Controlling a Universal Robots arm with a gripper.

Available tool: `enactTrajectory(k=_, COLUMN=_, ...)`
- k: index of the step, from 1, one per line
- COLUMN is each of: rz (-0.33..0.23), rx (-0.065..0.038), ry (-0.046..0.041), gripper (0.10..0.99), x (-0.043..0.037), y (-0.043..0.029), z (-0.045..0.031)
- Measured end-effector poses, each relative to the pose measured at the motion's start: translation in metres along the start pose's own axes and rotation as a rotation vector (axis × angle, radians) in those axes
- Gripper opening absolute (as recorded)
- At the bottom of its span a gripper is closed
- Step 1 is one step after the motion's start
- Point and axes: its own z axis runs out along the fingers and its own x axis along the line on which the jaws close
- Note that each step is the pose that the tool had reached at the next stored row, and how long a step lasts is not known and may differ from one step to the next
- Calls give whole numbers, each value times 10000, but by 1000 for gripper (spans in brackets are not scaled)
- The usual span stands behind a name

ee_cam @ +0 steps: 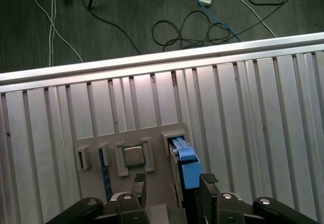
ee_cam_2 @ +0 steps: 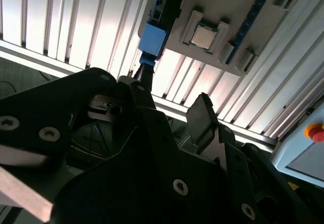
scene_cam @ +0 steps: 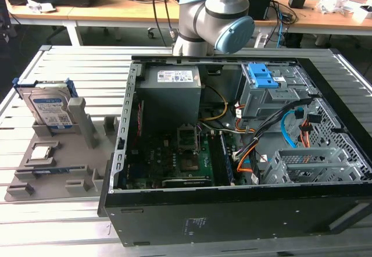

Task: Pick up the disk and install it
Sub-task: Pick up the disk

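Blue-railed disk (scene_cam: 49,109) is seen upright in grey holder (scene_cam: 61,167), exterior view's left. Jaws are spread wide, empty; centring over its top edge is judged needed.

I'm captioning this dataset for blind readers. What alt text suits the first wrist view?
Looking down past the open gripper, the disk stands on edge in a grey holder on a slatted metal table, a small square chip beside it; cables lie on the floor beyond.

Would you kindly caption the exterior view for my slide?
Disk upright in grey holder, beside the open computer case; robot arm behind.
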Motion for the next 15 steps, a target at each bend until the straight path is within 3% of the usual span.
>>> enactTrajectory(k=15, rz=0, rx=-2, ry=1, gripper=541, x=-8, y=-3, z=45)
